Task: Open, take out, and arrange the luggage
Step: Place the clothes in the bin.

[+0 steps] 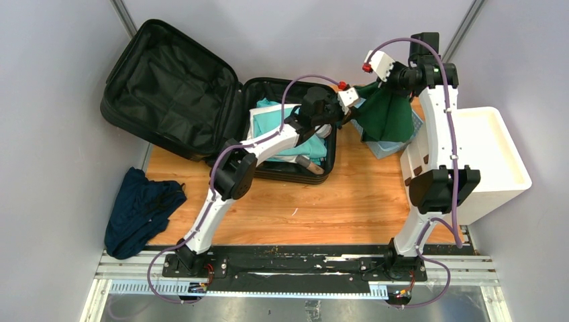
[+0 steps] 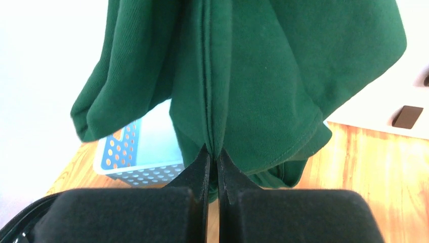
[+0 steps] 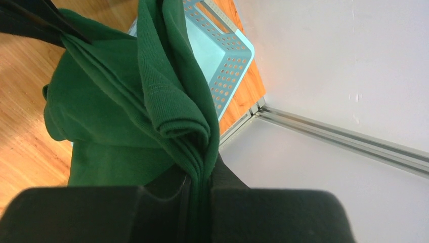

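Luggage (image 1: 174,94) open at back-left of bench (image 1: 349,201), lid flung back, teal clothes (image 1: 268,117) inside. Green garment (image 2: 263,76) hangs between arms above blue mesh basket (image 3: 230,55). Right pincer (image 3: 200,172) clamped on bunched upper fold. Left pincer (image 2: 213,152) closed on lower fold, a thin bite at very tips. Step, judged: spread or fold garment for arranging. To do well: draw arms apart slowly, keep cloth taut not strained, clear basket rim, lower both ends evenly.

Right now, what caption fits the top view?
Left gripper and right gripper hold a green garment over the basket beside open luggage.
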Controlling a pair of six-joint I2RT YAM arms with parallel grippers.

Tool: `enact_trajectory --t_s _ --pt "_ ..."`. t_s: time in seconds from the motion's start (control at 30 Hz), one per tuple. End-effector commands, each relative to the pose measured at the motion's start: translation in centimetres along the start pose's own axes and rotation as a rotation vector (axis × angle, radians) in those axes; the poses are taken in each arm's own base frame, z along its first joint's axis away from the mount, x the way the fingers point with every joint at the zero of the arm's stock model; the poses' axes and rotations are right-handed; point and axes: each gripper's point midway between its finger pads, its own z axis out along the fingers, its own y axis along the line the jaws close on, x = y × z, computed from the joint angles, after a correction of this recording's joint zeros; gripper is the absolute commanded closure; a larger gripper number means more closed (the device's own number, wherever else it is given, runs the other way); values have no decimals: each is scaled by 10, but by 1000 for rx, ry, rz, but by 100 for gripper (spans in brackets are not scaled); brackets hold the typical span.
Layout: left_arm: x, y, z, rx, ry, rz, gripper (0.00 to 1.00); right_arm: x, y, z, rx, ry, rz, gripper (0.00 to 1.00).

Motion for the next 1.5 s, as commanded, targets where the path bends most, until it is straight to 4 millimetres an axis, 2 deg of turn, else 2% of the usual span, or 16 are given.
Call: enact_trajectory --t_s 0.0,0.1,0.2,0.3,0.43,0.53,0.63,0.73,0.8,0.87,0.97,1.07,1.2,1.37,1.47 --pt "-38 19 -19 -85 -36 69 100 17 -25 -32 106 54 3 100" --pt "-55 22 -28 -109 -47 94 100 19 -28 -43 129 65 -10 100" --pt "-64 33 -34 -177 -47 93 100 19 -28 -51 143 68 -20 100" --pt "-63 45 -35 -240 -40 82 100 18 -26 -53 140 66 -27 100" --pt "-52 56 -33 -303 -22 45 100 18 -23 -49 116 62 -27 100" --pt "-51 56 -38 -319 -14 36 100 10 -17 -65 109 31 -30 100" --pt "-61 49 -45 -308 -24 40 100 0 -8 -85 120 -17 -41 100" --pt "-78 32 -53 -268 -47 52 100 -7 9 -100 92 -50 -34 100" --pt "-91 18 -62 -231 -61 54 100 -6 23 -102 48 -58 -22 100" --pt "-95 2 -69 -186 -62 45 100 -3 35 -99 8 -57 -16 100" --pt "-88 -13 -76 -154 -42 40 100 7 43 -86 -29 -25 -10 100" --pt "-76 -10 -71 -169 -23 25 100 22 41 -60 -68 30 1 100" --pt "-57 9 -49 -232 -4 22 100 42 20 -14 -86 121 -1 100" --pt "-22 40 -14 -317 8 7 100 50 -15 41 -50 140 -15 100" --pt "-4 67 0 -411 0 -19 100 58 -37 71 9 161 -34 100"
